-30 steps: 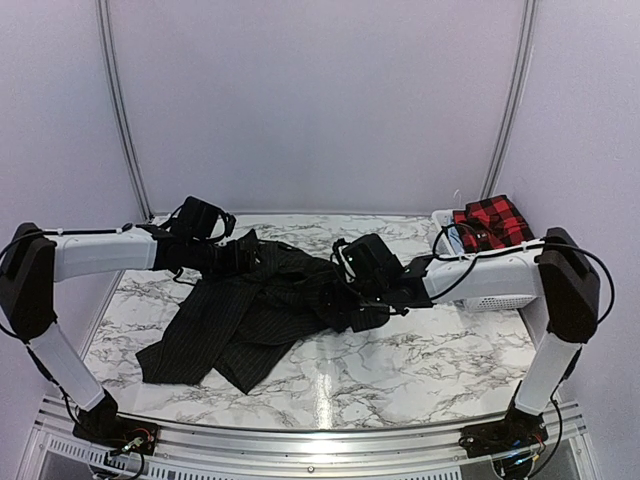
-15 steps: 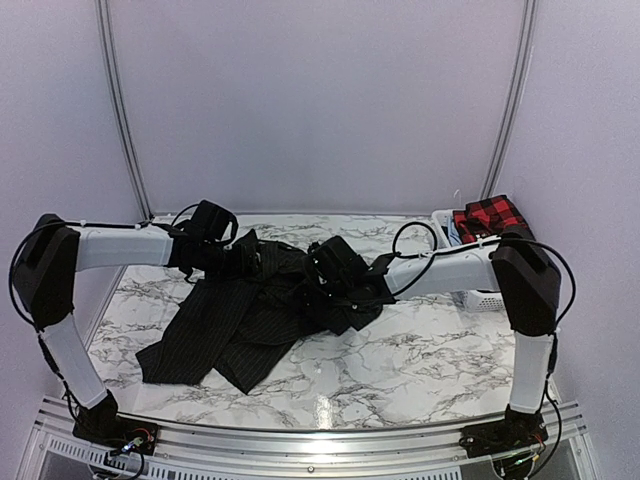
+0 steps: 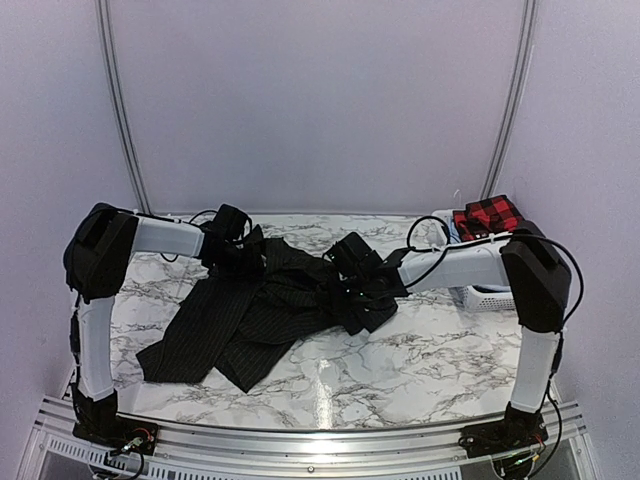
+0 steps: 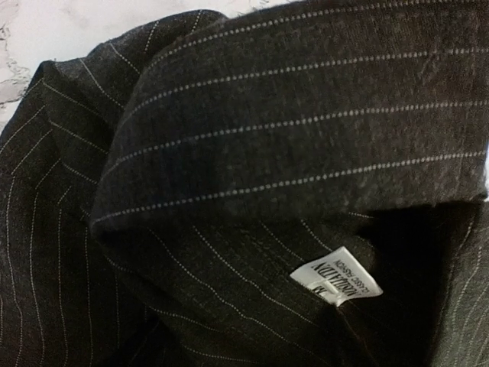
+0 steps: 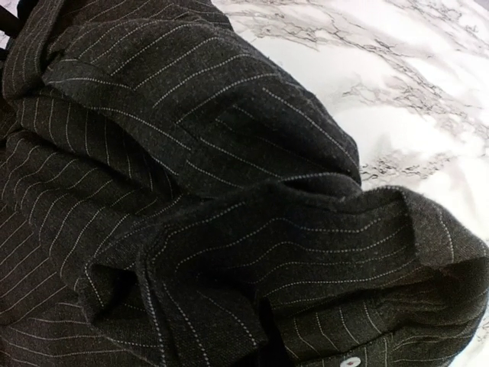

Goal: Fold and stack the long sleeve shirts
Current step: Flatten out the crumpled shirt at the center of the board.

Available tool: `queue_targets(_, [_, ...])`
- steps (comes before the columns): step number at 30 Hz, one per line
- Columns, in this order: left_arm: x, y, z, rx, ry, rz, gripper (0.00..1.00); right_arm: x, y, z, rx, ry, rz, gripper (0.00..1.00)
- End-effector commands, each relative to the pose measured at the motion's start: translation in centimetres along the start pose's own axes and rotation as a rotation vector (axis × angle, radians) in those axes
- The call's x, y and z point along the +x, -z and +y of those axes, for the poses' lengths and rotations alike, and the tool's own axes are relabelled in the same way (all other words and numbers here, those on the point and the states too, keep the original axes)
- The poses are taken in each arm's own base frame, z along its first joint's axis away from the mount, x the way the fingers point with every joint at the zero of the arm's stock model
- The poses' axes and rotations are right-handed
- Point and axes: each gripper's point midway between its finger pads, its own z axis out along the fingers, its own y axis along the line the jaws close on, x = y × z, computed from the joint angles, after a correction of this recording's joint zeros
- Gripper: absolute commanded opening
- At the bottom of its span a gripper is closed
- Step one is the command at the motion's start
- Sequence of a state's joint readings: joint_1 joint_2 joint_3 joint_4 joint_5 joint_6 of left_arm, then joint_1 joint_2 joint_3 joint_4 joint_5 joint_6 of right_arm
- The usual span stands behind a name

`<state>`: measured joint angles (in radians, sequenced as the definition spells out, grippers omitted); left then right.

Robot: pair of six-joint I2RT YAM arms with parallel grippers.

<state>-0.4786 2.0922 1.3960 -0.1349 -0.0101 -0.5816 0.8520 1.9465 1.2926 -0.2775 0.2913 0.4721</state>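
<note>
From above, the black pinstriped shirt point(image 3: 250, 320) sprawls crumpled from the table's point(image 3: 420, 350) centre toward 8 o'clock, the red-and-black checked shirt point(image 3: 490, 217) waiting in the basket point(image 3: 490, 297) at 2 o'clock; the left gripper point(image 3: 248, 262) meets the black shirt at 10 o'clock, the right gripper point(image 3: 345, 290) at centre, probably to spread it. The left wrist view shows only collar point(image 4: 306, 115) and label point(image 4: 335, 277), so whether those fingers are open cannot be told; the right wrist view fills with bunched pinstripe, the closed fingers apparently pinching a fold.

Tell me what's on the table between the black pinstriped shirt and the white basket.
Only bare marble table from black pinstriped shirt to white basket, in the top view; the right arm crosses above.
</note>
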Motion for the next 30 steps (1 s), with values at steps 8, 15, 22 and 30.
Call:
queue_targets(8, [-3.0, -1.3, -2.1, 0.05, 0.026, -0.043, 0.26, -4.3, 2.7, -2.7, 0.05, -0.025, -0.069, 0.0])
queue_targets(15, [-5.7, 0.4, -4.7, 0.128, -0.032, -0.09, 0.0, -4.8, 2.9, -5.5, 0.077, -0.066, -0.067, 0.0])
queue_targets(22, [-9.0, 3.6, -8.7, 0.255, -0.079, -0.156, 0.0, -4.7, 2.9, -7.5, 0.104, -0.081, -0.054, 0.0])
queue_targets(30, [-12.7, 7.8, -12.6, 0.402, -0.129, -0.269, 0.0, -4.8, 2.5, -7.7, 0.108, -0.081, -0.05, 0.0])
